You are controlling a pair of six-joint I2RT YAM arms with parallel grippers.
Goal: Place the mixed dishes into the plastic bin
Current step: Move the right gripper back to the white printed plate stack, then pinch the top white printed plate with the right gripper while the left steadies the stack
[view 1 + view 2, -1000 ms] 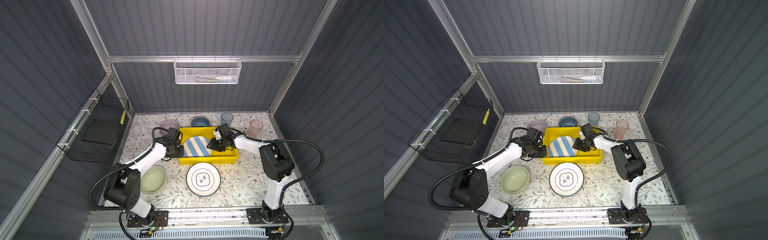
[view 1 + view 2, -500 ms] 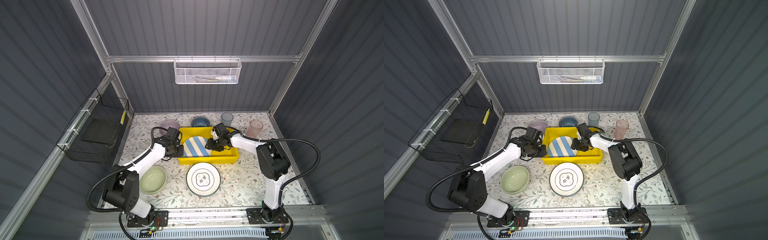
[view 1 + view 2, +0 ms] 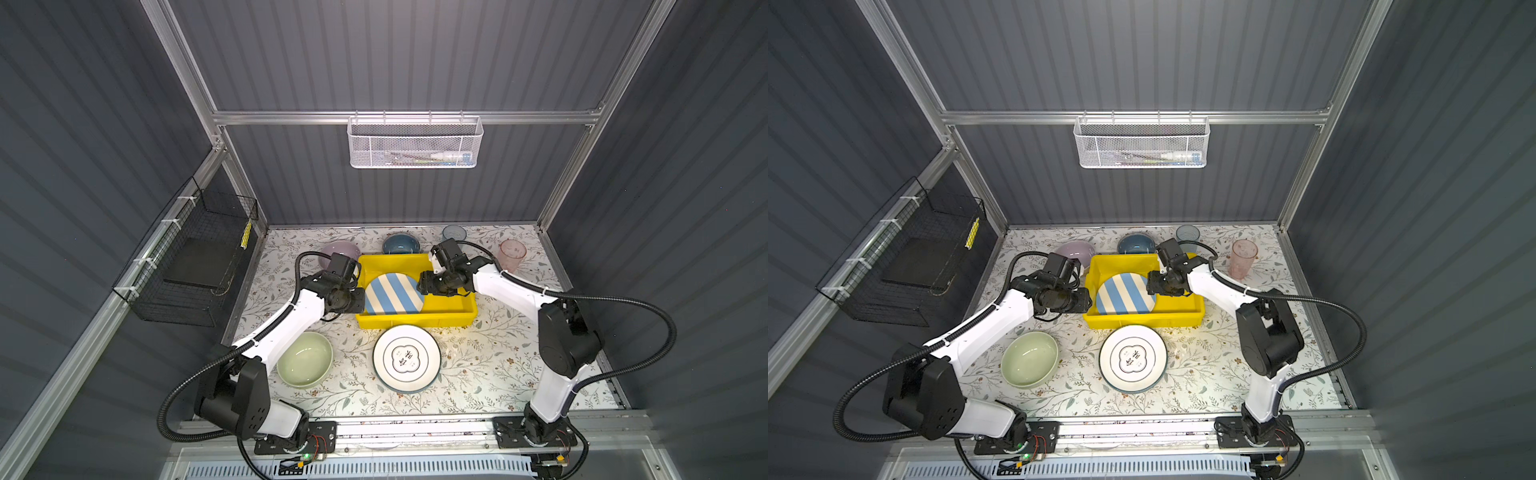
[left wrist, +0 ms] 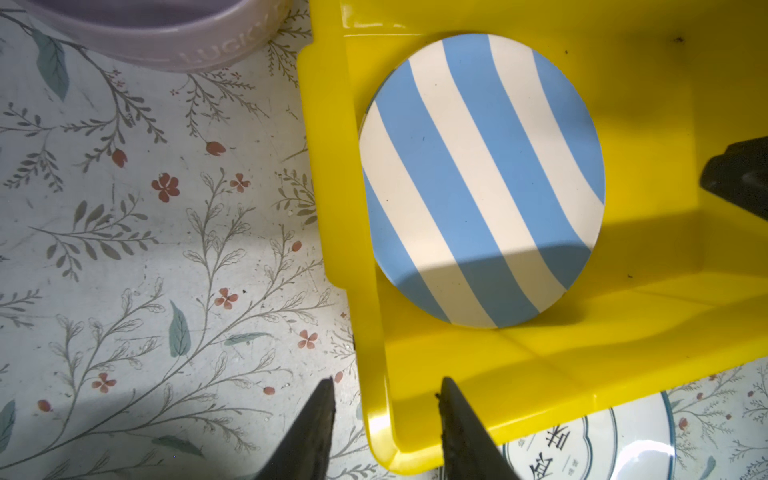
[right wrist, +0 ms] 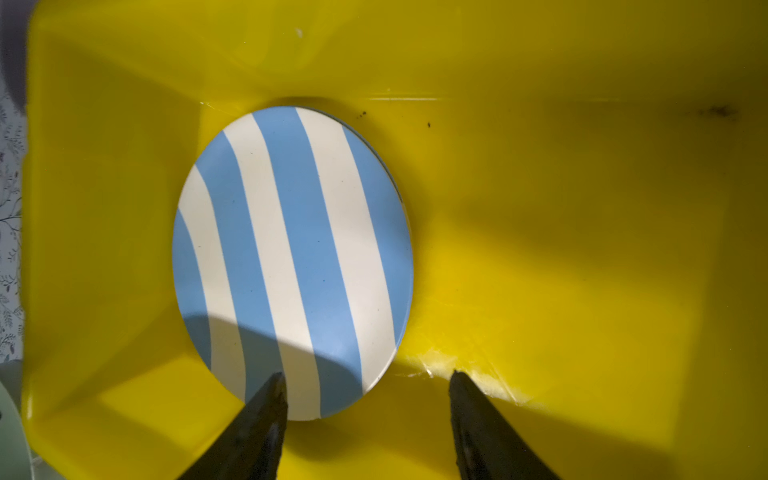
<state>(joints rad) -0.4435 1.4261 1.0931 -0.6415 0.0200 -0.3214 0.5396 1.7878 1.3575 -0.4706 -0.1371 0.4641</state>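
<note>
**Striped plate in the yellow bin, both tools open**

The round blue-white striped plate (image 3: 394,294) lies inside the shallow rectangular bright yellow plastic bin (image 3: 415,321), toward its left end. It seems to lean a little against that wall, though the views do not settle this. The left tool (image 4: 384,388) is open, its two dark fingers straddling the bin's left rim without gripping it. The right tool (image 5: 368,376) is also open and holds nothing, above the bin's floor with one finger over the plate's edge. On the floral-patterned desk (image 3: 478,365), the pale green bowl (image 3: 305,359) and the white dark-rimmed plate (image 3: 406,358) sit in front of the bin. The lilac bowl (image 3: 338,251), blue bowl (image 3: 400,244), translucent blue tumbler (image 3: 454,232) and translucent pink tumbler (image 3: 512,253) stand toward the back.
</note>
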